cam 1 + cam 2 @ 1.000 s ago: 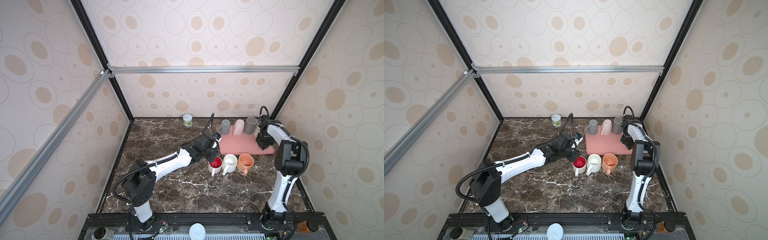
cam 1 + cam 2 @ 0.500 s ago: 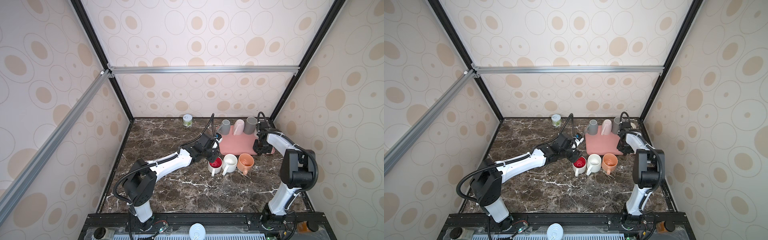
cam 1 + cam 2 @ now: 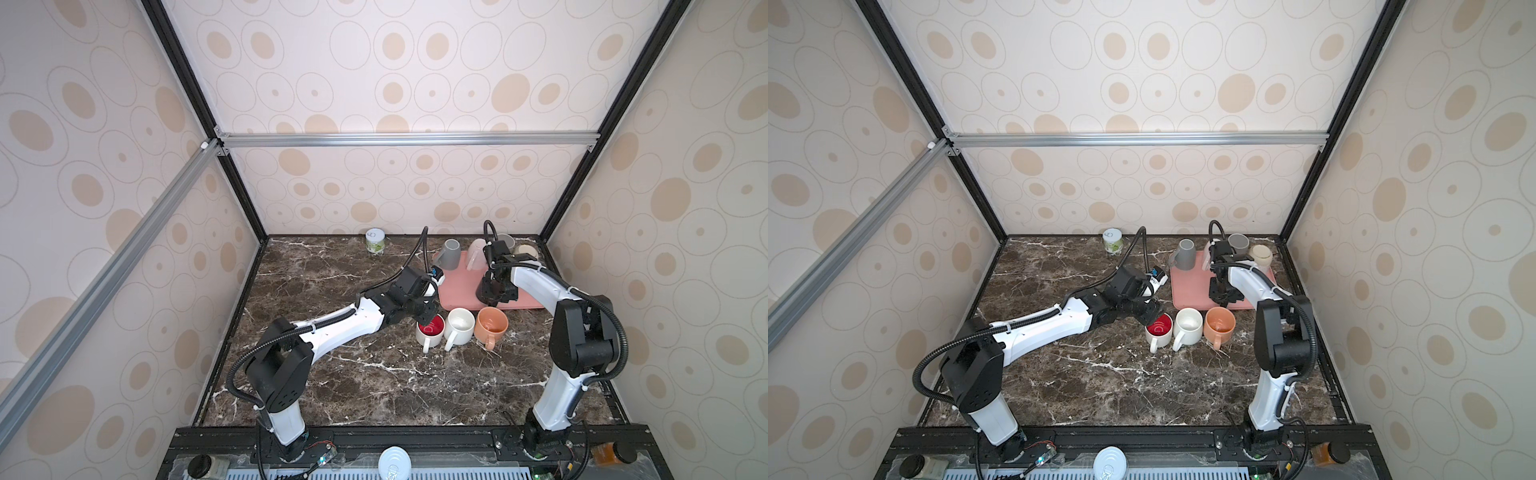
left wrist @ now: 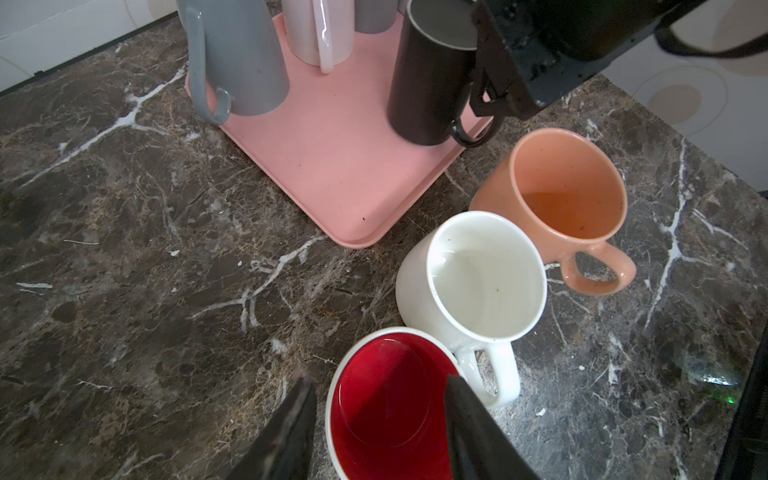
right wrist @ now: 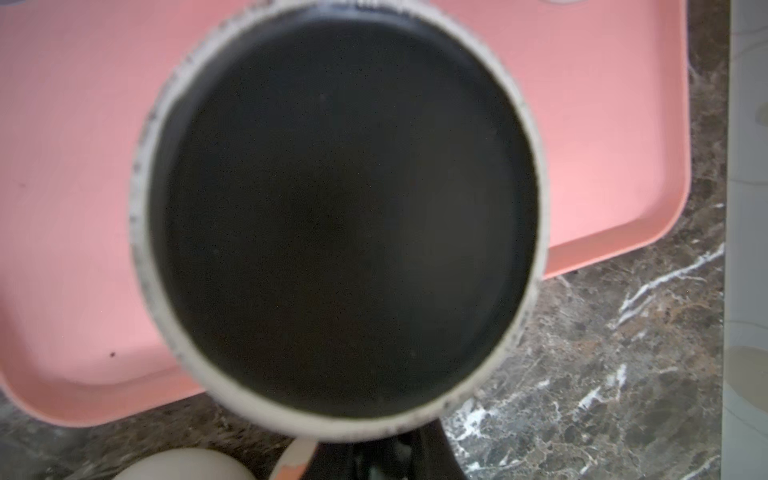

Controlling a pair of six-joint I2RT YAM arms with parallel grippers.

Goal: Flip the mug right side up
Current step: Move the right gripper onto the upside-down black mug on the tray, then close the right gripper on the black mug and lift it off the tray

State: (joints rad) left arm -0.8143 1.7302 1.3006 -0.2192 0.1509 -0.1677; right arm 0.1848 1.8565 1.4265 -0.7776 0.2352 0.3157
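A black mug [image 3: 487,287] hangs upside down over the front middle of the pink tray [image 3: 457,286], its unglazed foot ring facing up [image 5: 340,216]. My right gripper [image 3: 500,293] is shut on the mug's handle side, seen in the left wrist view as the black mug [image 4: 428,83] held from the right. I cannot tell whether it touches the tray. My left gripper [image 4: 380,419] stands open just above an upright white mug with a red inside [image 4: 390,407], one finger outside its wall and one over its rim. Both top views show the left gripper [image 3: 1149,316] at the red mug [image 3: 1159,329].
An upright white mug [image 3: 459,325] and an orange mug [image 3: 492,326] stand in a row with the red one before the tray. A grey mug [image 3: 449,253], a pale pink mug [image 3: 474,255] and another grey mug [image 3: 506,241] stand inverted at the tray's back. A small jar [image 3: 375,242] sits by the back wall.
My right arm has carried the black mug leftward from the tray's right edge to over its front middle. The left arm and its open jaws have stayed put.
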